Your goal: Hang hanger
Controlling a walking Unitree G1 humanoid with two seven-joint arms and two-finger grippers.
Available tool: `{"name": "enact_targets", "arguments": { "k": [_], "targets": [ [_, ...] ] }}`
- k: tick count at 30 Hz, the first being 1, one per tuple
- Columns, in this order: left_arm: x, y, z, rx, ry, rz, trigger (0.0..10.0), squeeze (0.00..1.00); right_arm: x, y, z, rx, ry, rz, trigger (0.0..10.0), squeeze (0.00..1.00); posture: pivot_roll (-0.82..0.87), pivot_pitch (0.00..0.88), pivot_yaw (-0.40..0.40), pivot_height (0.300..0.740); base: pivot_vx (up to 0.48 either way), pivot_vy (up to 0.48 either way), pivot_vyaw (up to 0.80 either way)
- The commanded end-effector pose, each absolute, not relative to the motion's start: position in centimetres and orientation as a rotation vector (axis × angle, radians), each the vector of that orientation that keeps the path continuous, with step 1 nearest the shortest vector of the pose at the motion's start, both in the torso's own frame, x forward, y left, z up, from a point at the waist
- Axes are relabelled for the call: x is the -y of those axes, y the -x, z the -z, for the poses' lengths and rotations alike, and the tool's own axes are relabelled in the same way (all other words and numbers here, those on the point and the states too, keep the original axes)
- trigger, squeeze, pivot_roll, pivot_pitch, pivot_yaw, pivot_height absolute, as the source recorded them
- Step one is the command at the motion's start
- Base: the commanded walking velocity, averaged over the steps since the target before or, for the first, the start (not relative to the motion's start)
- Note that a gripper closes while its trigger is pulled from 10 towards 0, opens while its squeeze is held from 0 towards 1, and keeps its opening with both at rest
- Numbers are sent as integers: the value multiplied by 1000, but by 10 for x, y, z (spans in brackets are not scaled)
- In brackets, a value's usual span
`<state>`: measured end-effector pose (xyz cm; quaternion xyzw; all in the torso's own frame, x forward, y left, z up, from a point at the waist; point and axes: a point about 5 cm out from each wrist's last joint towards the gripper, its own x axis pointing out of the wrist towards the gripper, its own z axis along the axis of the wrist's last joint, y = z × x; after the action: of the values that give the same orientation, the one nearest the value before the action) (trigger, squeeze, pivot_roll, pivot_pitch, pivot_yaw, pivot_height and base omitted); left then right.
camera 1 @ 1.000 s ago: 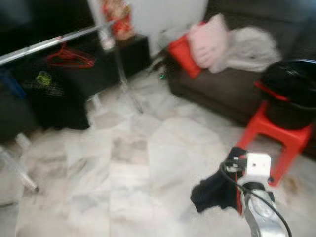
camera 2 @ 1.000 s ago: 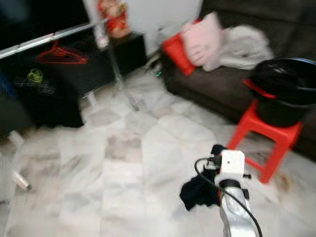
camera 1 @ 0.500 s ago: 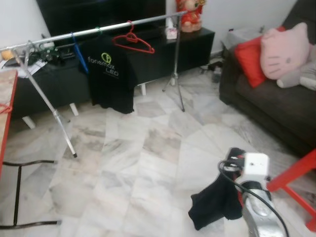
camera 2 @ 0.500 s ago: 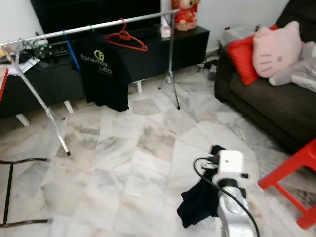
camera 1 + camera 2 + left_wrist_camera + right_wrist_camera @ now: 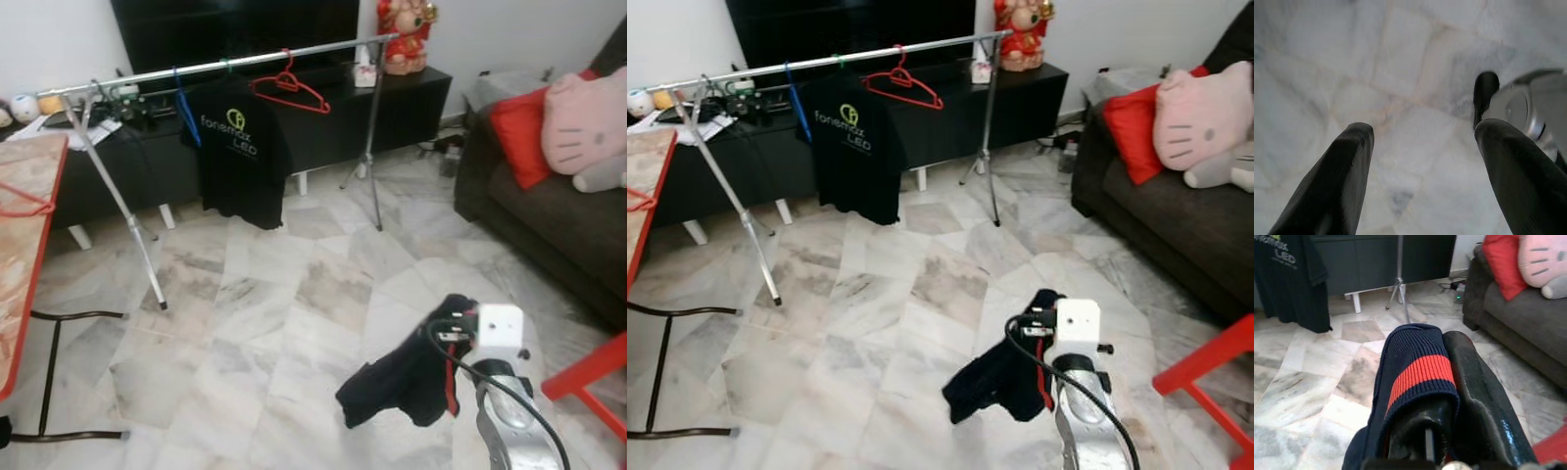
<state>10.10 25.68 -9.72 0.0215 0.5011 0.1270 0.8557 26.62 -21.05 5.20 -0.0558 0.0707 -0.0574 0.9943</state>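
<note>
As the head cam has swung since 0.5 s ago, the clothes rail (image 5: pixel 225 65) now sits more central and more of the table has come into view on the rail's left; the rail itself didn't move, the view did. The black bucket seen 1.0 s ago is gone from frame. Reads as robot turned to face the rail, approach not yet done.

Right gripper (image 5: pixel 1442 396) low, well short of rail, on the sofa (image 5: pixel 1176 215) side of it. Jaws pressed together, pinching a dark garment (image 5: pixel 402 382) w/ red-striped cuff. Can't tell if a hanger is inside it.

Left gripper (image 5: pixel 1420 147): jaws spread, nothing between, pointing at marble floor (image 5: pixel 255 323).

Count on rail: 1 red hanger (image 5: pixel 291 88) bare, 1 blue hanger (image 5: pixel 185 103) bare, 1 black tee (image 5: pixel 240 147) hung between them. Beyond rail: 1 red figurine (image 5: pixel 402 34) on dark TV cabinet (image 5: pixel 1019 98). On sofa: 1 red cushion (image 5: pixel 1136 122), 1 pink cat cushion (image 5: pixel 1200 113).

Judgement: rail has free span near the red hanger; still needs walking closer.
</note>
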Motion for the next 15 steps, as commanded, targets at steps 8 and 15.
{"name": "enact_targets", "arguments": {
  "k": [8, 15],
  "targets": [
    [-259, -123, 92, -1040, -43, -269, 10000, 0, 214, -270, -58, -112, 136, 115, 10000, 0, -58, 0, 6, 740, 0, -403, 705],
    [-264, -127, 89, -1037, -43, -274, 10000, 0, 215, -271, -57, -110, 122, 118, 10000, 0, -57, 0, 5, 740, 0, -394, 88]
  ]
}}
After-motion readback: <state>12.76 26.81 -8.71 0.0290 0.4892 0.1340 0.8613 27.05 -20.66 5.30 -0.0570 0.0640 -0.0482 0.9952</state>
